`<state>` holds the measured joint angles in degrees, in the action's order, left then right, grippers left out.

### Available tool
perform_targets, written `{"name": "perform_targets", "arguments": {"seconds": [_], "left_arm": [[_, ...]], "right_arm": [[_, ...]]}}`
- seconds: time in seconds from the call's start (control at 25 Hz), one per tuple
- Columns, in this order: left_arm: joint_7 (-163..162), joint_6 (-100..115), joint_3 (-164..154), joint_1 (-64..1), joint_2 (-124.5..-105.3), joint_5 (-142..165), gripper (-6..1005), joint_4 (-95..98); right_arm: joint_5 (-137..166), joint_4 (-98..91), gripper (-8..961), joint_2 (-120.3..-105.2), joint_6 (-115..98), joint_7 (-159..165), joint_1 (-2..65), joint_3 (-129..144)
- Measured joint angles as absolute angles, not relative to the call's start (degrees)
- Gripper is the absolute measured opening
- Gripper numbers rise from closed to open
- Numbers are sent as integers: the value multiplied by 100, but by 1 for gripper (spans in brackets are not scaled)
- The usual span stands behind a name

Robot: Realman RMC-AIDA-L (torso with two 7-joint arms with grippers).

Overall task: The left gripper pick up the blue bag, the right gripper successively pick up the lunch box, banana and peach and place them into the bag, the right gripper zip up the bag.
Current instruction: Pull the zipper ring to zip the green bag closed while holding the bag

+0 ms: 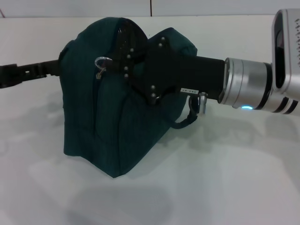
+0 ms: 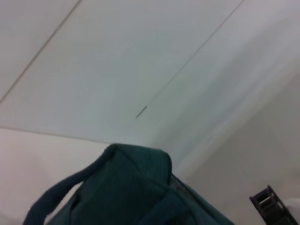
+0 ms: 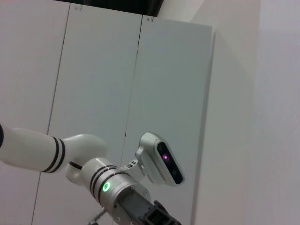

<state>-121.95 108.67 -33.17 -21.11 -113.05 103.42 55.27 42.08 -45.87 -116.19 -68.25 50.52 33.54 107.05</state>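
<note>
- Large dark teal fabric blue bag (image 1: 112, 117) stands on the white table (image 1: 225, 178), centre-left of the head view.
- Black right gripper (image 1: 123, 54) reaches from the right to the bag's top by the silver ring zipper pull (image 1: 101, 62); its grasp cannot be told.
- Black left gripper (image 1: 58, 66) meets the bag's left side; grasp cannot be told.

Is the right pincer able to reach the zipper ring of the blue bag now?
Probably yes: the right pincer lies against the blue bag top, just beside the zipper ring, nothing between.

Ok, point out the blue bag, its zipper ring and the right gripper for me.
blue bag (image 1: 93, 126): head view, front fabric panel.
zipper ring (image 1: 101, 61): head view, silver loop.
right gripper (image 1: 129, 51): head view, black claw against the bag's top.
</note>
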Motion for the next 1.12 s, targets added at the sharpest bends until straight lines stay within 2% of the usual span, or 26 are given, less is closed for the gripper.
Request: {"name": "perform_targets", "arguments": {"seconds": [0.32, 0.56, 0.88, 1.12], "left_arm": [[-12157, 10829, -3323, -2333, -11351, 10740, 871, 5393], [-12082, 10776, -3325, -2404, -11375, 10887, 893, 5390], [-11994, 10508, -3339, -2473, -11460, 11175, 803, 5387], [-11991, 10503, -3339, -2477, -11435, 11177, 736, 5397]], "right_arm": [[4210, -4579, 46, -11619, -6886, 5001, 3340, 10705], [4210, -4579, 47, -11619, -6886, 5000, 3347, 10705], [4210, -4578, 48, -11619, -6885, 5000, 3358, 10725], [4210, -4579, 48, -11619, -6881, 5000, 3352, 10740]]}}
